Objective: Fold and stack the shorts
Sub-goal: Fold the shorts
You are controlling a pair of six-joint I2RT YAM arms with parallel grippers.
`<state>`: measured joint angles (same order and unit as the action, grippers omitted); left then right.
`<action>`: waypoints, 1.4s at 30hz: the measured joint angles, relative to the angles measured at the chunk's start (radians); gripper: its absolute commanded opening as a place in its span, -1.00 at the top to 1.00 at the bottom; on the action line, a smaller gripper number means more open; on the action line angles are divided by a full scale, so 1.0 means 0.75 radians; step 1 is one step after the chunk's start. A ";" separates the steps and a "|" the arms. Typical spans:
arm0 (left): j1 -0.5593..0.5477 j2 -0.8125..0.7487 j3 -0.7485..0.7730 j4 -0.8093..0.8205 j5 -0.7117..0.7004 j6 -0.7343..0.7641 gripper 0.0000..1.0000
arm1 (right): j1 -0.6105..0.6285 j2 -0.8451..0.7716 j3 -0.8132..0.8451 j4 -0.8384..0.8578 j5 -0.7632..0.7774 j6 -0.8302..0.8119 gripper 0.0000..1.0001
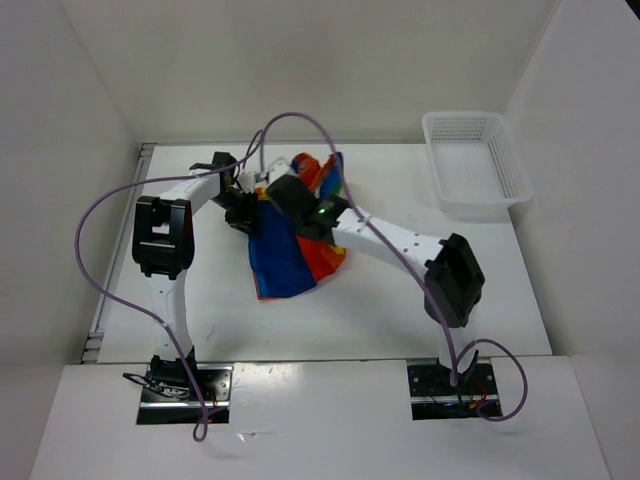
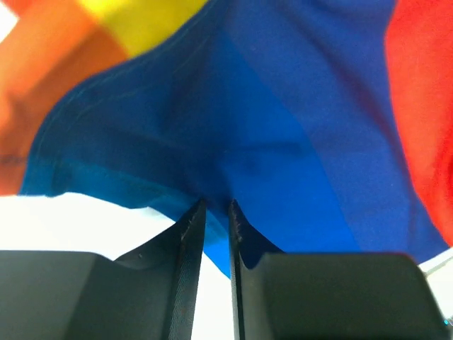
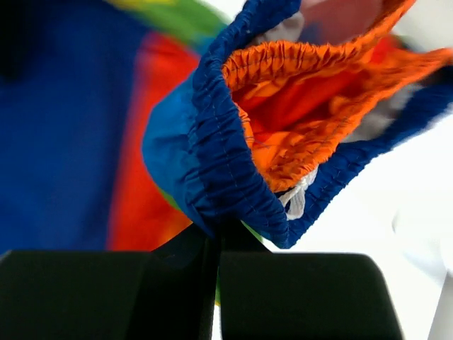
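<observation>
The rainbow-striped shorts (image 1: 285, 255) lie partly on the middle of the table, blue and red panels spread toward the front. My left gripper (image 1: 243, 203) is part open at a blue hem of the shorts (image 2: 283, 127); its fingertips (image 2: 197, 212) are at the cloth edge. My right gripper (image 1: 312, 212) is shut on the blue elastic waistband (image 3: 212, 142), with the orange inner lining and a white drawstring (image 3: 297, 195) showing beside it. Only the right gripper holds part of the cloth lifted off the table.
A white mesh plastic basket (image 1: 475, 160) stands at the back right of the white table (image 1: 500, 300). White walls enclose the left, back and right sides. Purple cables loop above both arms.
</observation>
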<state>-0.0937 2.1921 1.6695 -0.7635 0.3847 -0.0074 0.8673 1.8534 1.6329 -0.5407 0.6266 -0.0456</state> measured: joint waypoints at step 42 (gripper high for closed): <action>0.330 -0.199 0.302 -0.062 -0.077 -0.020 -0.69 | -0.169 -0.016 -0.173 0.481 -0.671 0.408 -0.04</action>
<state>0.1539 2.0430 1.8961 -0.8101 0.3267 -0.0223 0.7406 1.8412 1.5032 -0.1802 0.1230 0.2604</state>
